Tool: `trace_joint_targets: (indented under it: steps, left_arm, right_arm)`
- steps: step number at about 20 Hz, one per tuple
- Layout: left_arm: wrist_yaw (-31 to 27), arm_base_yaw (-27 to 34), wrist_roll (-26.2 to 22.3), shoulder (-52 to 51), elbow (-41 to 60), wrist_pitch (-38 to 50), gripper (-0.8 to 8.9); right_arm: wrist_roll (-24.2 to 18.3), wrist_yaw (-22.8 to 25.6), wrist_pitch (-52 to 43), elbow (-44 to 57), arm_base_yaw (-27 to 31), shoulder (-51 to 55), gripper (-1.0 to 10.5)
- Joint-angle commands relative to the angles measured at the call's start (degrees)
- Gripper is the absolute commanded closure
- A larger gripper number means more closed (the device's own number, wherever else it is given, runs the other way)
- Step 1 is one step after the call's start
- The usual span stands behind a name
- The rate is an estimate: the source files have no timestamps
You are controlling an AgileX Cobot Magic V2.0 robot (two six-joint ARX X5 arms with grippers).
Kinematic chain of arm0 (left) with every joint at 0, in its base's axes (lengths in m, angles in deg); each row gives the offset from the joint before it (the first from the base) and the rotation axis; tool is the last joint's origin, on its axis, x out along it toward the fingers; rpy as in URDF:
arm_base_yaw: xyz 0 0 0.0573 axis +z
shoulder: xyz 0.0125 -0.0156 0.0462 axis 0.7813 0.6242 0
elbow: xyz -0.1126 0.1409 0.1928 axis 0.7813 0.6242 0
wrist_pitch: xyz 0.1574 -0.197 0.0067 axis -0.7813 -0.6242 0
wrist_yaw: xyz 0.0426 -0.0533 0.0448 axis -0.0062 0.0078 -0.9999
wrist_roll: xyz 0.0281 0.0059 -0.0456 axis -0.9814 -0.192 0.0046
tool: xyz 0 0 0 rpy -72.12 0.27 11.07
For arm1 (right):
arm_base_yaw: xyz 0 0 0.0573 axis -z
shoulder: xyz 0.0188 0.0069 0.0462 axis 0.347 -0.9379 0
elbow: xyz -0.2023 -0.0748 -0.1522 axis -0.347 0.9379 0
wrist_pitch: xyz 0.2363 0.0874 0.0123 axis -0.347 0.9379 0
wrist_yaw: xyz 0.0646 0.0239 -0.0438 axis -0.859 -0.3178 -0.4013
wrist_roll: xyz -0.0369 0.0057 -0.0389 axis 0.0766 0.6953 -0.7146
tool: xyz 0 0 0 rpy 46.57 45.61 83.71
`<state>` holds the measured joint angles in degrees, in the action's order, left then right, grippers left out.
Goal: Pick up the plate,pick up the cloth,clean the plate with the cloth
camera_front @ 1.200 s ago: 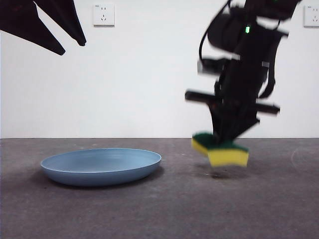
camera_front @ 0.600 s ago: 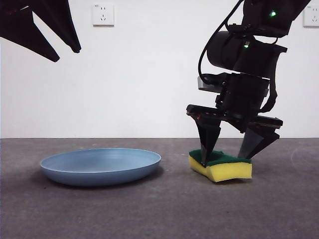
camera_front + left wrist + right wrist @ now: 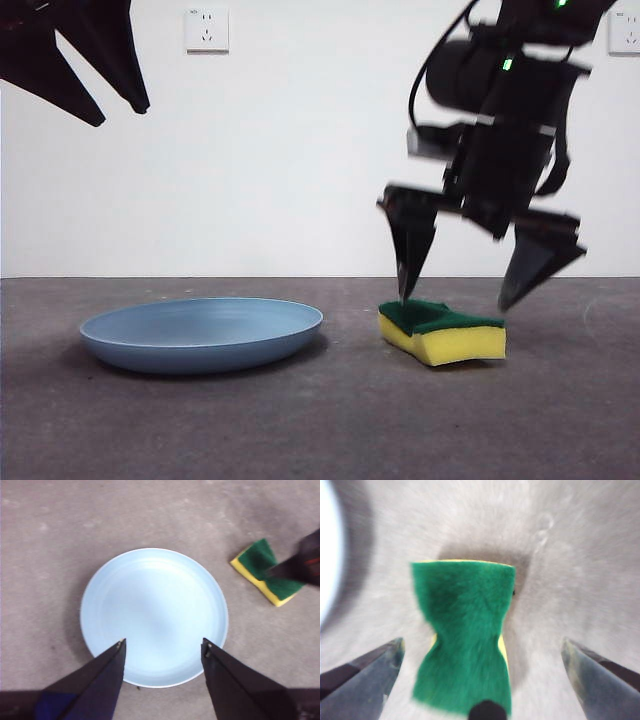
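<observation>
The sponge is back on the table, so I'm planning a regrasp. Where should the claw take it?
Probably from straight above, across the narrow waist of the sponge, where its wavy sides pinch in. It lies flat, green side up, between the right claw's open jaws.

Bare lab-like test setup — grey table (image 3: 320, 420), blank white wall (image 3: 280, 150), wall sockets (image 3: 207, 30).

Plate (image 3: 202, 334) left of cloth (image 3: 443, 331) on table (image 3: 330, 420).
</observation>
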<state>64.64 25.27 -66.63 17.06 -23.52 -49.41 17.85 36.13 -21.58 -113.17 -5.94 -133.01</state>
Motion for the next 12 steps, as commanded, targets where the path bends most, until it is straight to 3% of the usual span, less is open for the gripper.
trace_joint_targets:
  steps: [1,2,3,4,12]
  left_arm:
    - [-0.8,-0.2,-0.3,0.0,0.3,0.4,5.8]
    - [-0.7,-0.2,-0.7,0.0,0.3,0.4,6.67]
    - [-0.7,-0.2,-2.1,0.0,0.3,0.4,7.83]
    - [-0.7,-0.2,-3.0,0.0,0.3,0.4,8.25]
    - [-0.7,-0.3,-3.1,-2.4,0.3,3.7,8.22]
  right_arm:
    - [-0.2,-0.5,2.6,0.3,-0.1,4.2,6.5]
    - [-0.7,-0.5,4.2,0.3,-0.1,6.7,8.3]
    - [-1.4,-0.5,5.2,0.3,-0.1,8.7,9.4]
    - [-2.1,-0.5,6.1,0.3,-0.1,11.4,9.6]
    - [-6.3,-0.3,6.1,0.4,-1.8,29.8,9.6]
